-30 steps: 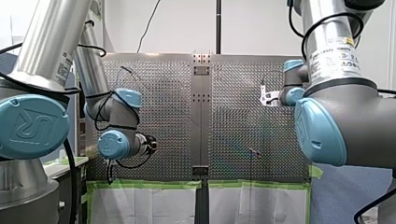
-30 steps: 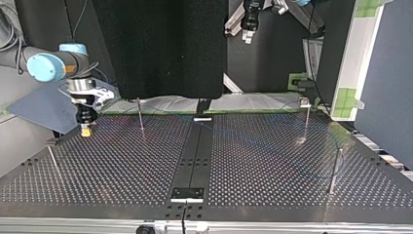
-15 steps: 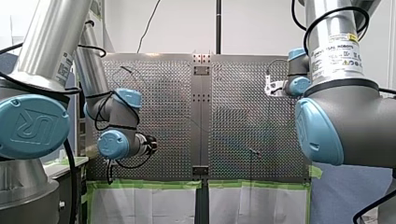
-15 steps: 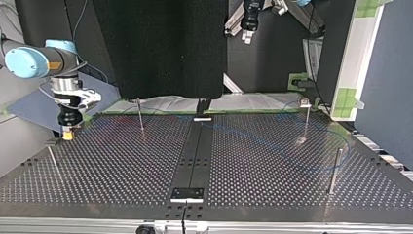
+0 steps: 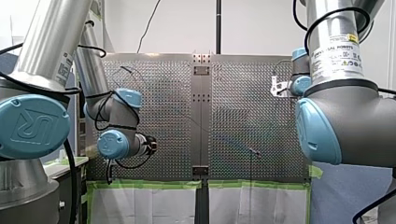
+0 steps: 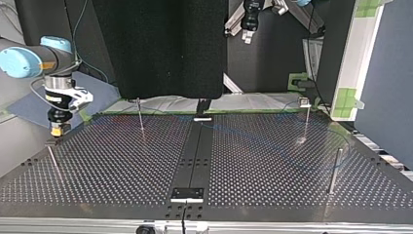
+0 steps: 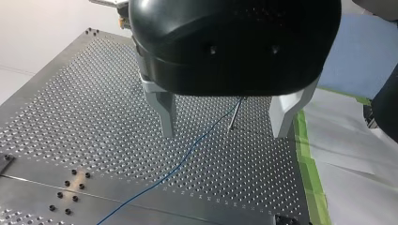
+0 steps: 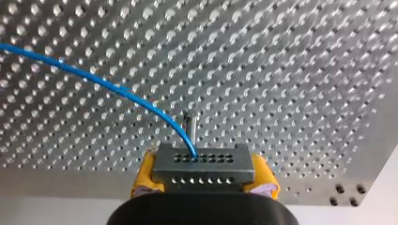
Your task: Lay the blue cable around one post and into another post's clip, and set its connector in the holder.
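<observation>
In the right wrist view, the yellow pads of my right gripper are shut on a grey perforated connector. The blue cable arcs away from the connector over the plate. A thin post stands just ahead of the connector. At the top view's left, my right gripper hangs right above a short post. The blue cable shows faintly across the plate toward a tall post. My left gripper is open and empty, high over the cable.
Another post stands at the back left of the perforated table. A clip-topped post stands at the back right. A black centre strip divides the plate. Green tape edges the far side.
My right gripper has carried the connector toward the top view's left, ending above the short post. The cable has shifted with it. My left arm has stayed still.
</observation>
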`<state>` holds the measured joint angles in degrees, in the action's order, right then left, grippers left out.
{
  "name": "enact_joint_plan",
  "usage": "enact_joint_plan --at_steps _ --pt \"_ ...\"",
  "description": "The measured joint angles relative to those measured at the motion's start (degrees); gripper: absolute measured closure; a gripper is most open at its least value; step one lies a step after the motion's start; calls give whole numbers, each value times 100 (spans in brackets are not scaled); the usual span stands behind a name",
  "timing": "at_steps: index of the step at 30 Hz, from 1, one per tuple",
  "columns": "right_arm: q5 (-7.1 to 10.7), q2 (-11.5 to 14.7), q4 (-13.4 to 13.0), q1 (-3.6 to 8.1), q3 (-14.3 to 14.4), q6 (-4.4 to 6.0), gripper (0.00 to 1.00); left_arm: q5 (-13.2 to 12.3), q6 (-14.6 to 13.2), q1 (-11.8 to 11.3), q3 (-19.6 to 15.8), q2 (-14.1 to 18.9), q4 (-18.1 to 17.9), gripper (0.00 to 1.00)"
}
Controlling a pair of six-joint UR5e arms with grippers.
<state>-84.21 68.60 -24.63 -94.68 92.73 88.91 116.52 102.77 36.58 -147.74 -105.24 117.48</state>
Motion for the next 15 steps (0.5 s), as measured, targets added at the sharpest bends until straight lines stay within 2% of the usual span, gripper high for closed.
enact_joint_plan --at_steps 4,11,15 --pt "32 1 20 57 0 -10 100 -17 -14 -20 0 0 16 2" --pt "209 -5 36 154 -4 -52 100 -83 -43 -59 1 0 26 2" --pt "288 -7 -1 218 -4 -35 100 -135 -52 -93 1 0 29 2"
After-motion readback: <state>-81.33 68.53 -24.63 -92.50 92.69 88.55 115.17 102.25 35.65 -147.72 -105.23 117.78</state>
